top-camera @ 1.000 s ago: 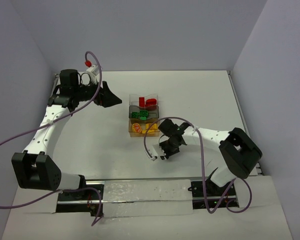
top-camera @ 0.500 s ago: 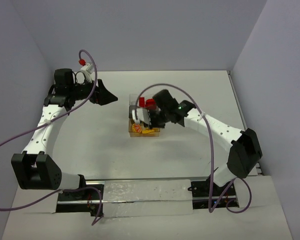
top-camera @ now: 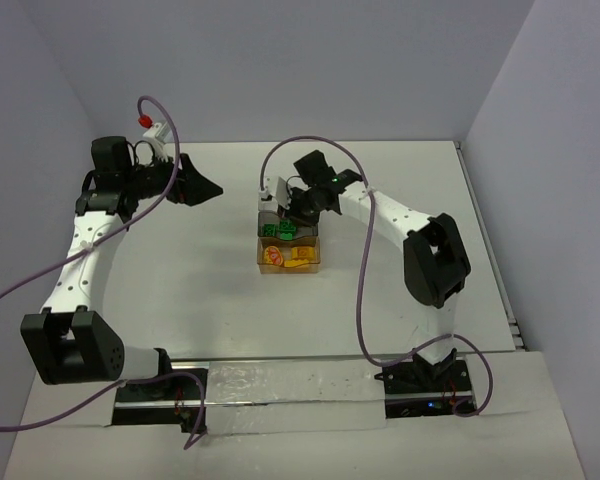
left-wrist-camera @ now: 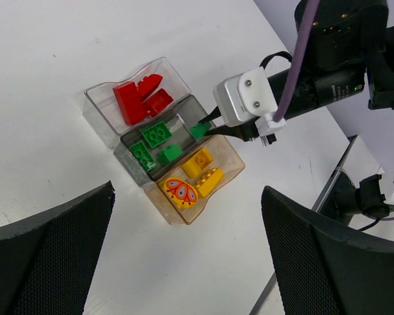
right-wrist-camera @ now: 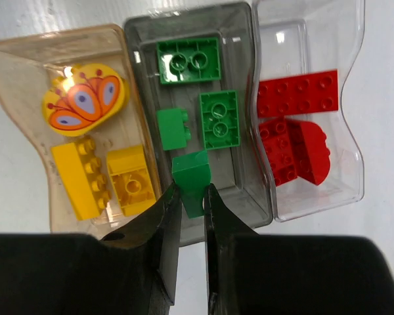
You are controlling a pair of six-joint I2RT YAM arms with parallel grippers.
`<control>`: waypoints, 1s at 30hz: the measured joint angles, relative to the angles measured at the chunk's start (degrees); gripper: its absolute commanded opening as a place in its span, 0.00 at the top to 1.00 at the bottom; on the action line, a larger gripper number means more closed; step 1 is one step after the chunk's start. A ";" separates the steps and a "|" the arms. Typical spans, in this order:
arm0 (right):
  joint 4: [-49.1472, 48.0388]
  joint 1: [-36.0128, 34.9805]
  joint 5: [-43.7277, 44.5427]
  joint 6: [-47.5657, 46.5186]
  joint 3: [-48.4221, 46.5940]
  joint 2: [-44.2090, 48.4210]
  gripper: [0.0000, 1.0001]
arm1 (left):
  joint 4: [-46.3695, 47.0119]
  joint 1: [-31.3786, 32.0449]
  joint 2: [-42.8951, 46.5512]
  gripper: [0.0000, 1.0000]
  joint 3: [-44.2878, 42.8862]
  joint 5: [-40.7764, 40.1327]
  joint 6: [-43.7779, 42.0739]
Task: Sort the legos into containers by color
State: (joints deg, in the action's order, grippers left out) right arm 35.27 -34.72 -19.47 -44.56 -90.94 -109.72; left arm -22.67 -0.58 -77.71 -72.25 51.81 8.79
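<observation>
While pinched in the claw, green lego (right-wrist-camera: 192, 174): clenched between the two fingertips of the right gripper (right-wrist-camera: 190, 191), which grasps its lower part from 6 o'clock in the right wrist view.
Long axis of held lego: runs 12 to 6 o'clock in that view, in line with the fingers and with the grey tray's long side. The broad end points to 12 and the narrow end sits between the fingers.
Place of held lego: at the 6 o'clock end of the grey tray (right-wrist-camera: 241, 176), over its inside; whether it touches the tray cannot be told.
Green legos (right-wrist-camera: 219, 119) in grey tray: three, all at 12 o'clock of the held one; two show a pair of studs, one is small and plain.
Clear tray (right-wrist-camera: 302, 39): at 3 o'clock of the grey one, side by side. It holds red legos (right-wrist-camera: 297, 92): a studded plate with its long axis 9 to 3, and a cluster just beside it at 6.
Amber tray (right-wrist-camera: 16, 72): at 9 o'clock of the grey one, holding two yellow bricks (right-wrist-camera: 85, 180) and a rounded yellow piece (right-wrist-camera: 85, 98).
Print: an orange butterfly with lilac spots on the rounded yellow piece.
Row in top view: clear at 12, grey in the middle, amber at 6.
Left gripper (top-camera: 208, 188): released, fingers spread wide and holding nothing, at 9 o'clock of the trays and well apart from them, over the white table (top-camera: 400, 190).
</observation>
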 measured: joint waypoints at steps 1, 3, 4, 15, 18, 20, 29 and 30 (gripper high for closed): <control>-0.02 0.38 0.16 0.22 -0.02 -0.36 1.00 | 0.12 -0.25 0.00 0.01 0.00 0.02 0.04; 0.05 1.03 0.44 1.00 -0.34 -0.87 1.00 | 0.23 -0.50 0.00 0.01 0.00 0.07 0.09; 0.08 1.27 0.53 1.22 -0.87 -1.14 1.00 | 0.21 -0.52 0.00 0.01 0.00 0.09 0.08; 0.55 2.27 2.35 1.01 -3.17 -6.00 0.95 | 0.17 -0.52 -0.01 0.01 0.00 0.12 -0.10; 0.98 2.36 2.61 0.60 -3.17 -6.25 0.78 | 0.17 -0.52 -0.05 0.01 0.00 0.12 -0.10; 0.98 2.36 2.72 0.35 -3.17 -6.25 0.61 | 0.15 -0.54 -0.16 0.01 0.00 0.10 -0.10; 2.32 2.41 2.17 1.04 -3.17 -5.56 0.34 | -0.65 -0.54 -1.96 0.01 -0.17 -0.71 -0.30; 2.55 2.41 1.96 1.34 -3.18 -5.03 0.33 | -0.70 -0.54 -2.11 0.01 -0.29 -0.93 -0.29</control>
State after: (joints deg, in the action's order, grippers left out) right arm 37.82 -32.32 -17.51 -43.22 -94.12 -114.75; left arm -23.37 -1.13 -79.82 -72.54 50.88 8.51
